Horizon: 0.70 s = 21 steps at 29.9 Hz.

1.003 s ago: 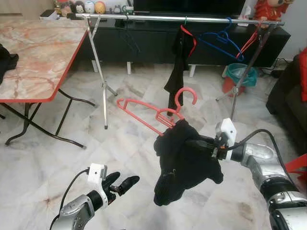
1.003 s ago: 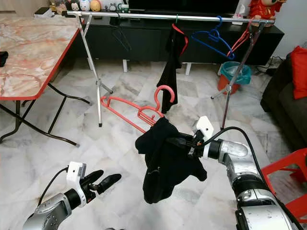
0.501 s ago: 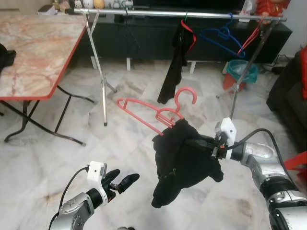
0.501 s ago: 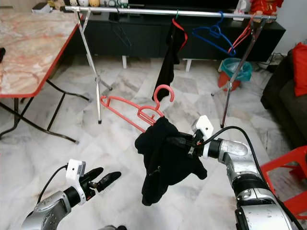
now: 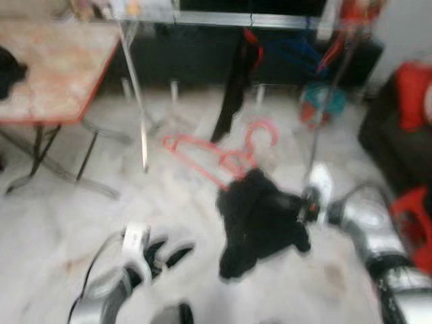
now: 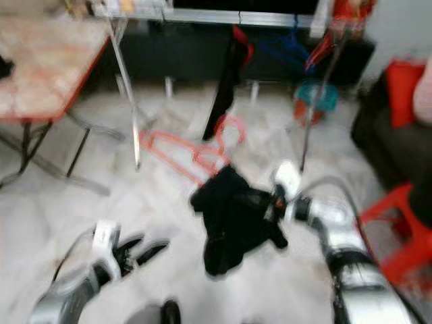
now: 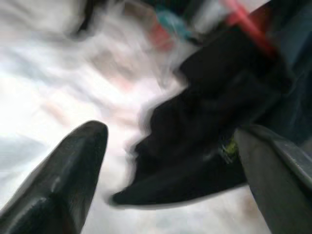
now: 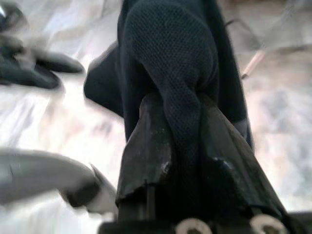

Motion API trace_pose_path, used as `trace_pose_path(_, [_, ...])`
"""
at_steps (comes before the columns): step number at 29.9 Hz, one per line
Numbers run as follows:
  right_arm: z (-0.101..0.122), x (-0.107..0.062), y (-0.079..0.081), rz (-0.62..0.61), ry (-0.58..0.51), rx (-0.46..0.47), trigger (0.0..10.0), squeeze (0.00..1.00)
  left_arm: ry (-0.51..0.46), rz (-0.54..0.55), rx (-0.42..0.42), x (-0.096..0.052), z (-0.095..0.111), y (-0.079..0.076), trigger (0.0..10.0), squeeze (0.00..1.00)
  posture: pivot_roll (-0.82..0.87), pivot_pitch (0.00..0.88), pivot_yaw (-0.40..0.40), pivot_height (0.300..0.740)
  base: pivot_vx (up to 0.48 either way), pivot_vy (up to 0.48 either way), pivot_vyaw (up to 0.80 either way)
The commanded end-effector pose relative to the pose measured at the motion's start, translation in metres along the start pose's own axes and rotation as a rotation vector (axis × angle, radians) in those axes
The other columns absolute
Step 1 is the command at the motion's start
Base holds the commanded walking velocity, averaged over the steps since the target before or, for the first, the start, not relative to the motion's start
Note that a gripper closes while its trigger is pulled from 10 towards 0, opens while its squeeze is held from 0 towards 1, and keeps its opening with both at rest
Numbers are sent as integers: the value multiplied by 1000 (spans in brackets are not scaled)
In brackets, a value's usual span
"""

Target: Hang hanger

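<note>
Carrying is the step in hand, by my reading. Left pincer hangs near and low, fingers spread, grasping nothing. Mid-scene, the pink hanger juts up from a black garment, which the right pincer clenches. Next: lift its hook onto the far rail.

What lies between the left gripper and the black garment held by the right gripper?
Only bare marble floor separates the left gripper from the black garment, as the left eye view shows despite blur.
</note>
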State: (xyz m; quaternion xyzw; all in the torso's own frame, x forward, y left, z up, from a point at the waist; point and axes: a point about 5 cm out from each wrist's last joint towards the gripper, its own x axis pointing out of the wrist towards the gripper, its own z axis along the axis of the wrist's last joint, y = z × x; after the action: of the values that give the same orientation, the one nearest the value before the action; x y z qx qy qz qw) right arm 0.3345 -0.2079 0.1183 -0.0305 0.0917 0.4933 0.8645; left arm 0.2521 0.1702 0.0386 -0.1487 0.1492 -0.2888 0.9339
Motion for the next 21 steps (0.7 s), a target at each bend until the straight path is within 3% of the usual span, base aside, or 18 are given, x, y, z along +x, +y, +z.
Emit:
trace_pose_path(1, [-3, 3, 6, 14, -40, 2, 10000, 0, 85, 19, -28, -3, -18, 1, 10000, 0, -30, 53, -37, 740, 0, 0, 0])
trace_pose_path(5, [-1, 4, 5, 14, -57, -4, 10000, 0, 74, 11, -21, -2, -13, 0, 10000, 0, -29, 53, -36, 740, 0, 0, 158])
trace_pose_path(21, [-3, 4, 9, 64, -49, 1, 10000, 0, 73, 13, -15, -1, -13, 0, 10000, 0, -26, 46, -37, 740, 0, 0, 800])
